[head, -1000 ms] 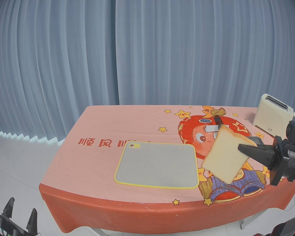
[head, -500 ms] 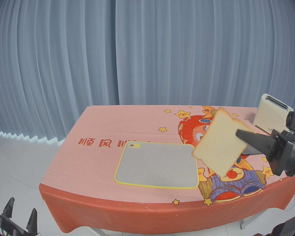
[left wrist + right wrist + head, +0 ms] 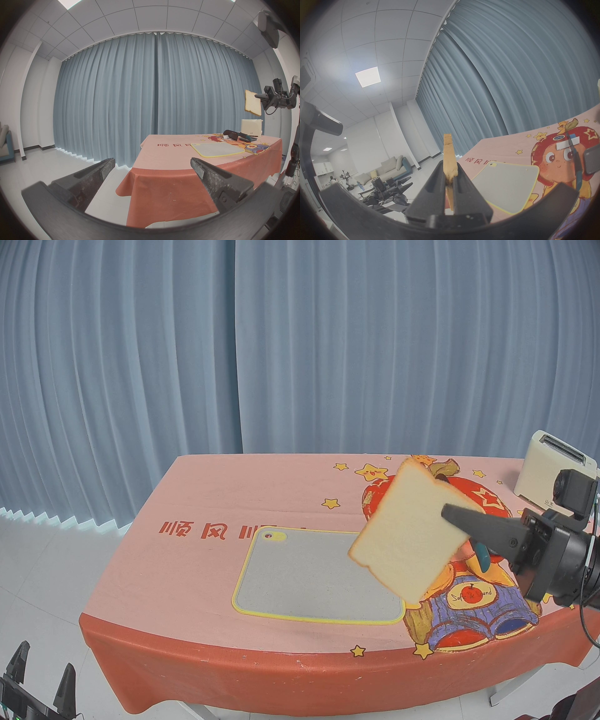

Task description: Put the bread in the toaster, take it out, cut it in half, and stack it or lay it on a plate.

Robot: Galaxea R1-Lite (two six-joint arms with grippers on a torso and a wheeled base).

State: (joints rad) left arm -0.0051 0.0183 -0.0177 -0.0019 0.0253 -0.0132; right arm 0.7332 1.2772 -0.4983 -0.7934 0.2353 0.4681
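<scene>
Only real container on the counter (image 3: 206,565) is the toaster (image 3: 553,474), parked at the far right corner with its slot facing up. I can't see down into the slot from the head cam.

The bread (image 3: 403,534) is up in the air, well above the counter, hanging over the right end of the grey cutting board (image 3: 319,575) with the yellow rim. My right hand (image 3: 447,515) is clamped on the slice's right edge. The right wrist cam has both fingers (image 3: 432,187) pinching the bread (image 3: 448,156) edge-on, with the crust poking straight up out of them.

From the head cam the slice stands on edge with its broad face toward me. It's cocked like a diamond, one corner at the top. The long axis runs steeply from that top corner down toward the left. The left wrist cam catches the bread (image 3: 252,102) high over the toaster (image 3: 251,127).

My left hand (image 3: 152,162) sits low, off the near left corner of the counter, with its fingers spread apart around air.
</scene>
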